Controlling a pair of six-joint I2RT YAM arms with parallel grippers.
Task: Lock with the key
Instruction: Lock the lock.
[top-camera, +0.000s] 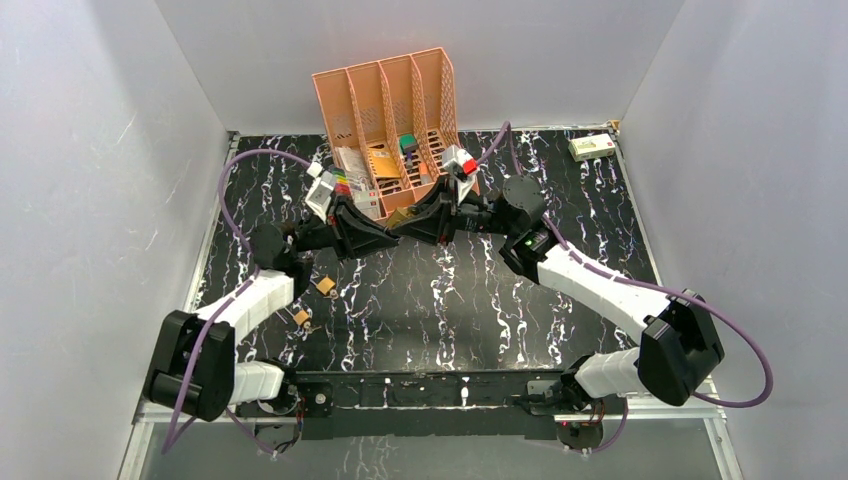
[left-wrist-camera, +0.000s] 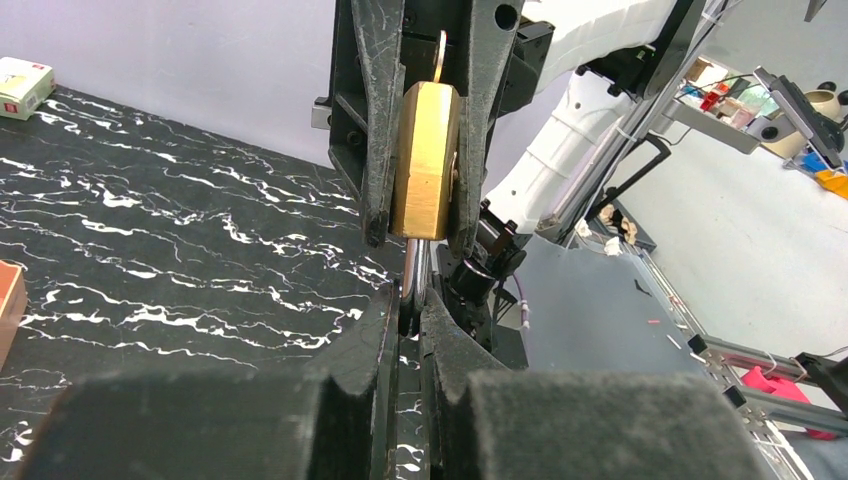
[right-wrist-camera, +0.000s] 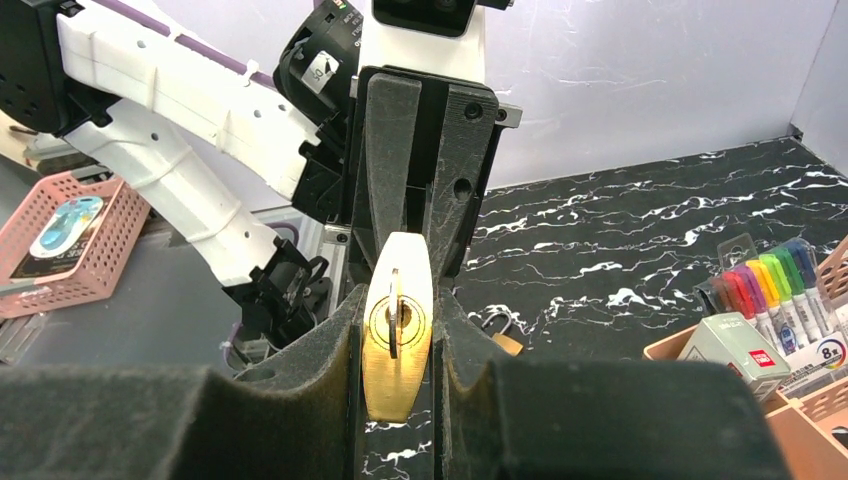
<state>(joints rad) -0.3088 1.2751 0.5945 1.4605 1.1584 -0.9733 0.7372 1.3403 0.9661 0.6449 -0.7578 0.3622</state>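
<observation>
Right now the two arms meet nose to nose over the middle of the black white-veined marble table (top-camera: 450, 310), just at 6 o'clock of the orange slotted plastic file organizer (top-camera: 390, 100). The right gripper (right-wrist-camera: 400, 312) is clamped on a blocky brass padlock (right-wrist-camera: 398, 385), one finger pressing each flat face, so the lock hangs between them with its keyhole end facing away from the other arm. The thin silvery metal key (left-wrist-camera: 410, 272) sits in that keyhole – from the right wrist it shows edge-on in the round cylinder, upright. The left gripper (left-wrist-camera: 408, 312) is pinched tight on the lock's shackle, its fingers nearly touching, and the shackle bridges the short gap between the two tools. Two smaller brass padlocks (top-camera: 325, 286) lie loose on the marble at about 8 o'clock from the meeting point, near the left forearm. A pack of coloured marker pens (right-wrist-camera: 775, 290) leans by the organizer – at 10 o'clock in the top view – and a small white cardboard box (top-camera: 592, 147) rests at 2 o'clock, by the far right corner.
</observation>
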